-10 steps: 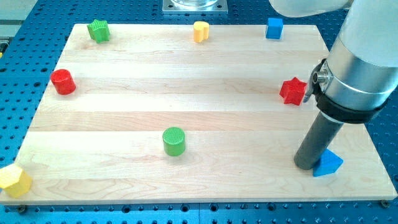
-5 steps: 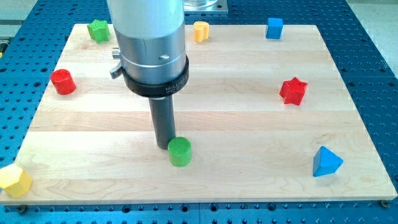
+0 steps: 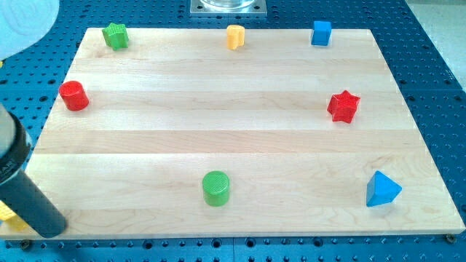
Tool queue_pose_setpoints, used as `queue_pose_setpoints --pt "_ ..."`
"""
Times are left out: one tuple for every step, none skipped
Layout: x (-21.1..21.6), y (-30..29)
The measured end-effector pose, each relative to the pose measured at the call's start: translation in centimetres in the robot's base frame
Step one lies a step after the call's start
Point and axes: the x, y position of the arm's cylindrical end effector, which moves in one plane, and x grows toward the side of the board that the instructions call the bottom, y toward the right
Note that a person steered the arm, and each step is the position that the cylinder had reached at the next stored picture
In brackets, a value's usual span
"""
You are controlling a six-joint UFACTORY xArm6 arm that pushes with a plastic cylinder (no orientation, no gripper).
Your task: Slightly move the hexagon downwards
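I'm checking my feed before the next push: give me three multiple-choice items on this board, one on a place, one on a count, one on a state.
1. Where is my tip?
A. bottom left corner
B. beside the red star
C. top edge

2. How many blue blocks show?
A. one
B. two
C. three

3. The yellow block is
A. fully in view
B. mostly hidden by the rod
C. off the board's right side

Key: 1 A, the rod ends there. 2 B, blue cube and blue triangle. 3 B, only a sliver of the yellow block shows.

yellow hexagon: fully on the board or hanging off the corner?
Cannot tell. Only a yellow sliver shows at the wooden board's bottom-left corner; my rod covers the rest, with my tip just to its right.
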Motion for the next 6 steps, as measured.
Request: queue_pose_setpoints --pt "0.0 -2.1" --pt "-0.2 -1.9" --pt "-7.7 -1.2" --pt "-9.3 -6.8" --pt "-9.0 -6.9" --pt "-7.2 -7.0"
